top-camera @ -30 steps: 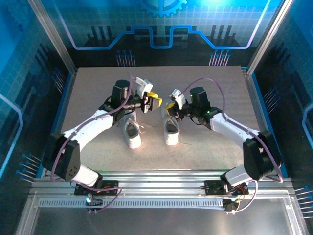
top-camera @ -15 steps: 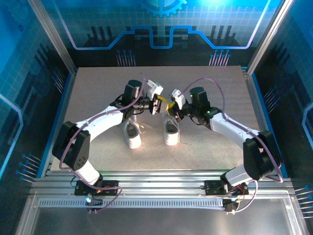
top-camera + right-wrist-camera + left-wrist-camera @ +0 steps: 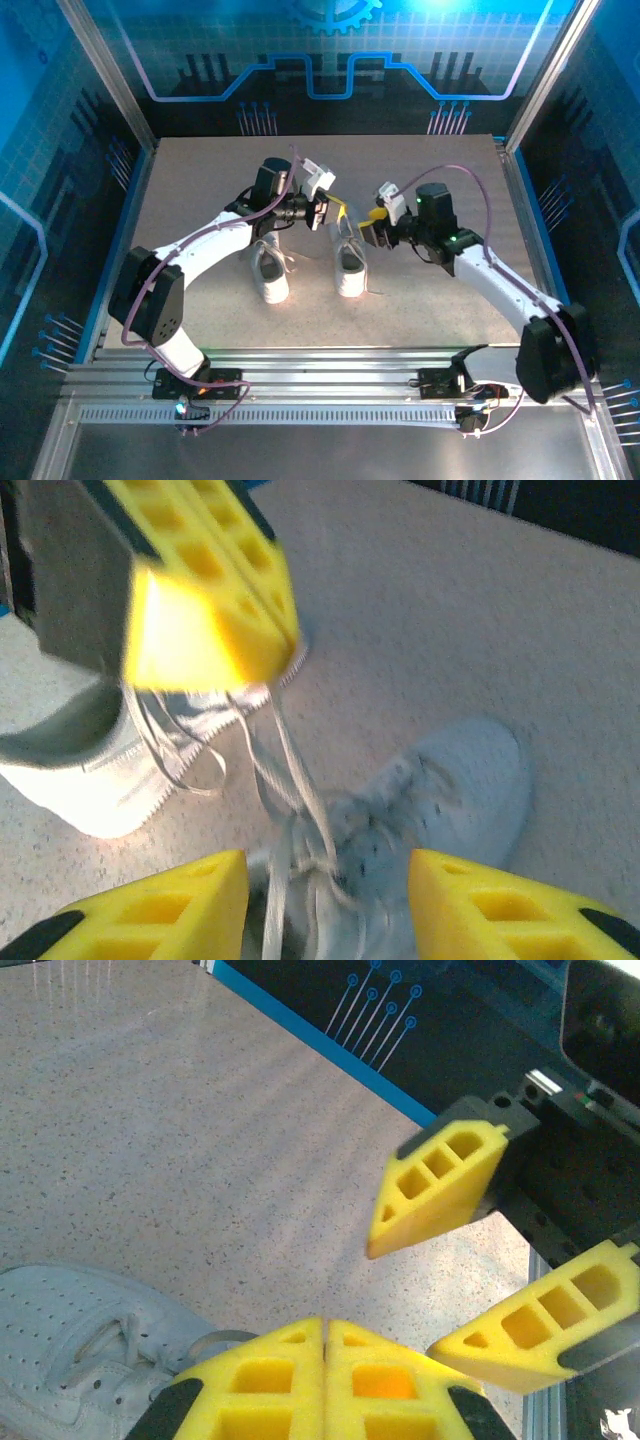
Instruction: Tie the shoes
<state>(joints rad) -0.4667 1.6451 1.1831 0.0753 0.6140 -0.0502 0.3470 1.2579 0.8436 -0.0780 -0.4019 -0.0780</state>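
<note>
Overhead, two robot arms meet above the middle of a speckled grey bench [image 3: 440, 290], where a pair of small white sneakers stands side by side. The left shoe [image 3: 270, 272] and the right shoe [image 3: 349, 268] sit a little apart, nearer the bench's near edge than its far edge.

The left gripper [image 3: 325, 1345] hangs over the far end of the right shoe. Its yellow jaws are pressed together on the thin white laces [image 3: 285, 760], which run down from the tips to that shoe.

The right gripper [image 3: 325, 865] faces it from just beside, on the side toward the bench's right edge. Its jaws are spread apart and empty. From the right wrist, the taut laces and the right shoe's perforated upper show between the two yellow fingers [image 3: 150, 910]. The left shoe appears as a bright white shape beyond the closed jaws, with slack loops of lace hanging near it.
</note>
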